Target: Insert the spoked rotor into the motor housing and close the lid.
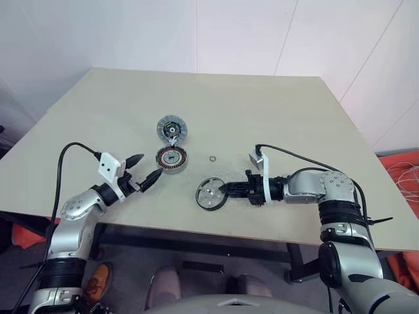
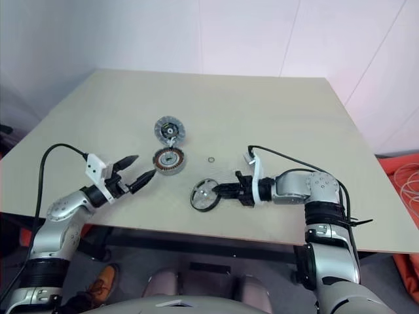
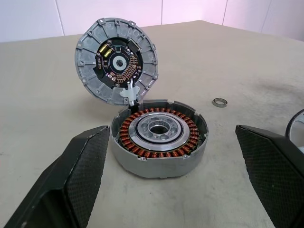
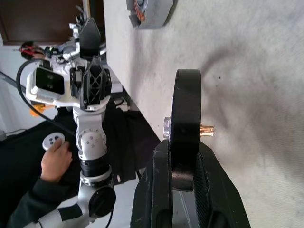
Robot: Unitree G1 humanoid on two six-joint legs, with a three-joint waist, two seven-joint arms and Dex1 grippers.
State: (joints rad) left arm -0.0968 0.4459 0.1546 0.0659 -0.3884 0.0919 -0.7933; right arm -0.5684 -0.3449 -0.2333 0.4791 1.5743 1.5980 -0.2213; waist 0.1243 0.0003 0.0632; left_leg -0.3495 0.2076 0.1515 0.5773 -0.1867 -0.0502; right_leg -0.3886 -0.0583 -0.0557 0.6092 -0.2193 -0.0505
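Jaws of your right gripper (image 1: pixel 226 188) clamp the spoked rotor (image 1: pixel 211 194) by its black rim, roughly flat above the tabletop (image 1: pixel 275 124). Your left gripper (image 1: pixel 145 169) gapes beside the motor housing (image 1: pixel 171 159), its lid (image 1: pixel 172 129) hinged open. No writing is readable.

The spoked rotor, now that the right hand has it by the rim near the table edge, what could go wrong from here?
1. The right hand pinches the spoked rotor only at its rim, roughly flat, so it could twist or slip out on the way over.
2. The lid stands tilted open over the motor housing; the rotor might knock it on approach.
3. The small loose ring lies beside the housing and could be swept away.
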